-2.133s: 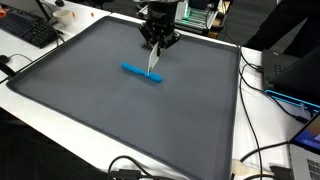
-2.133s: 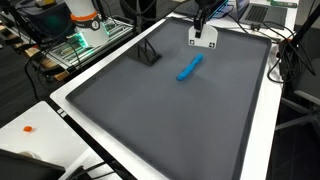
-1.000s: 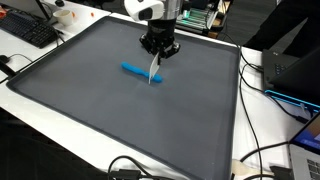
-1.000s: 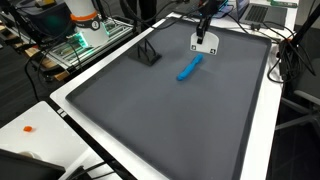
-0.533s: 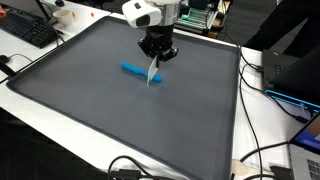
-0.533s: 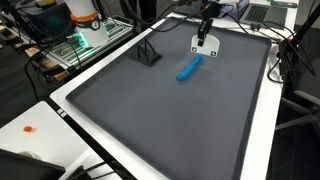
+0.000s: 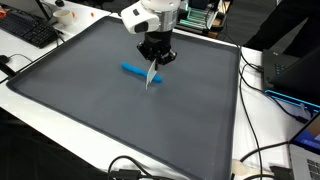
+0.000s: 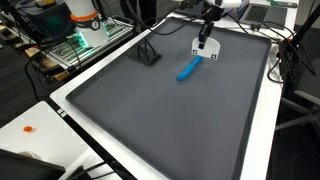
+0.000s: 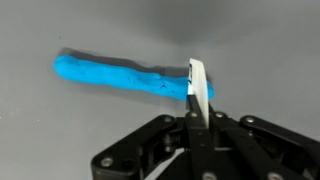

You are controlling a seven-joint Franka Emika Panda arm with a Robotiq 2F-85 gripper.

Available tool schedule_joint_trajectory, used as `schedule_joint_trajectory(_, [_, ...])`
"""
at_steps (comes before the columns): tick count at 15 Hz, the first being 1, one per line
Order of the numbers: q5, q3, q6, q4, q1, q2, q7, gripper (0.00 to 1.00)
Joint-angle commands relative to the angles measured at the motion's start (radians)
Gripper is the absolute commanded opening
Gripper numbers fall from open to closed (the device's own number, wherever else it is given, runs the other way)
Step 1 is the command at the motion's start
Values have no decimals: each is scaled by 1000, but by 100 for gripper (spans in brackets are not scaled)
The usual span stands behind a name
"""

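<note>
My gripper is shut on a thin white card-like piece that hangs down from the jaws. It hovers just above a blue elongated object lying on the dark grey mat. In the wrist view the white piece stands on edge between the jaws, over the right end of the blue object. In an exterior view the gripper holds the white piece just beyond the far end of the blue object.
A black angled stand sits on the mat near its far edge. A keyboard lies off the mat. Cables and electronics line the white table around the mat. An orange bit lies on the table.
The gripper has moved with the white piece toward the blue object, a little forward and lower across the mat. The blue object has not moved.
</note>
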Motion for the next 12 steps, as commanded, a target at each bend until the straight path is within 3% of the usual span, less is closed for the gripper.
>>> schedule_joint_trajectory(1, [-10, -22, -26, 29, 20, 29, -6, 1])
schedule_joint_trajectory(12, [-4, -30, -6, 36, 19, 70, -8, 1])
